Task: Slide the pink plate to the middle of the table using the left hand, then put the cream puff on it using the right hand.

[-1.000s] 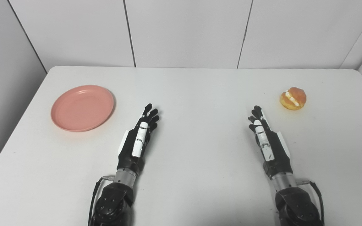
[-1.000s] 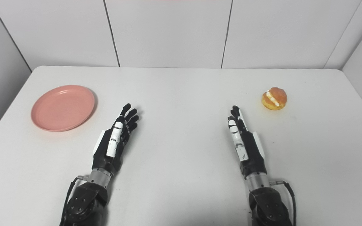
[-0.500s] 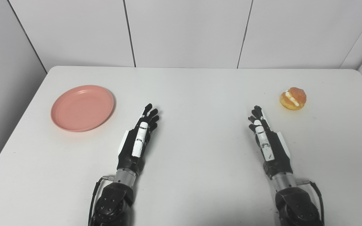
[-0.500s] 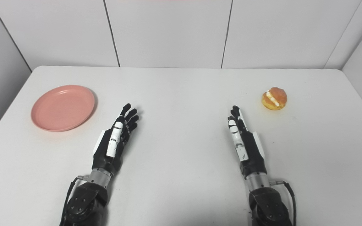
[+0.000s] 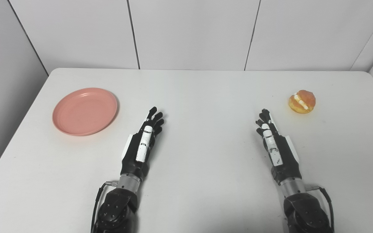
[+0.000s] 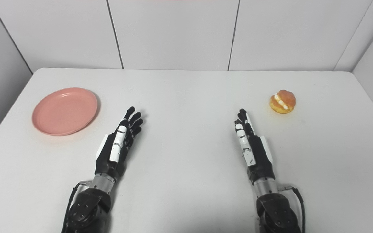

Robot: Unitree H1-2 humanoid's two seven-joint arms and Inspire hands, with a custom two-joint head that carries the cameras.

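Observation:
A pink plate [image 5: 85,111] lies empty on the white table [image 5: 206,97] at the left. A cream puff [image 5: 301,101] with a white cream line sits at the right side of the table. My left hand [image 5: 142,142] rests near the table's middle-left, open and empty, fingers stretched forward, to the right of and nearer than the plate. My right hand [image 5: 275,145] is open and empty, fingers stretched forward, to the left of and nearer than the puff. The same scene shows in the right eye view: plate [image 6: 65,110], puff [image 6: 282,101].
White panelled walls [image 5: 189,32] stand behind the table's far edge. Grey side walls close in at the left and right edges of the table.

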